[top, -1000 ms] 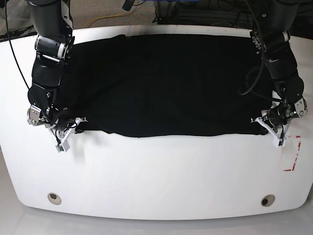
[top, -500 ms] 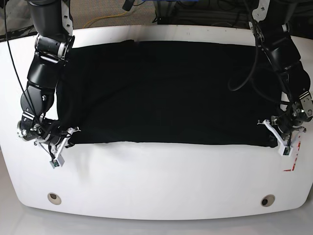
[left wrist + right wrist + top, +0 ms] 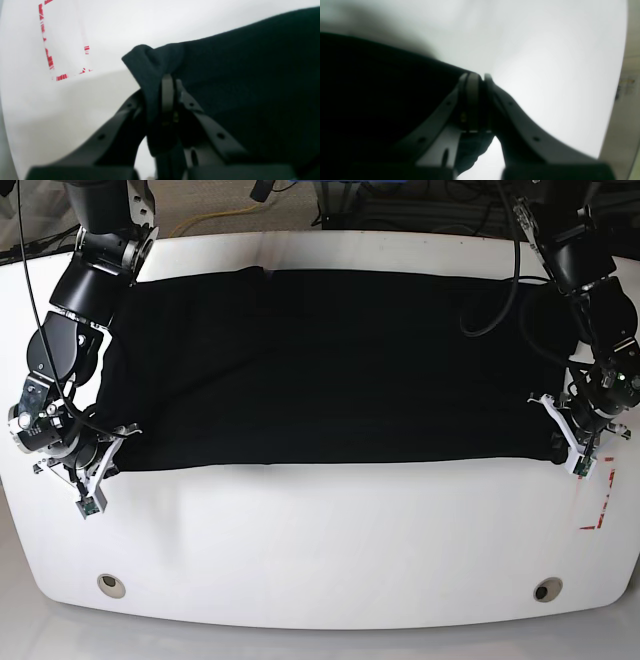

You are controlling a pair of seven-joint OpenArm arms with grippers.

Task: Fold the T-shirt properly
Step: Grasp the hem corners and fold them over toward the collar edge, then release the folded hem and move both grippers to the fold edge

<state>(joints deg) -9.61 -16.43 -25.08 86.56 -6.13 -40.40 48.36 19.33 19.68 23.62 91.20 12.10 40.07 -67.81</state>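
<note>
Two of my grippers pinch the near corners of the T-shirt (image 3: 320, 365), which lies spread wide across the white table (image 3: 320, 550) in the base view. From the left wrist view, my left gripper (image 3: 168, 82) is clamped on a bunched black corner beside red tape marks (image 3: 50, 60). From the right wrist view, my right gripper (image 3: 476, 77) is closed on the cloth's edge.

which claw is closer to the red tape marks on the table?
Left. The left claw sits right beside the red tape marks, gripping the T-shirt corner. The right claw is at the opposite table end.
</note>
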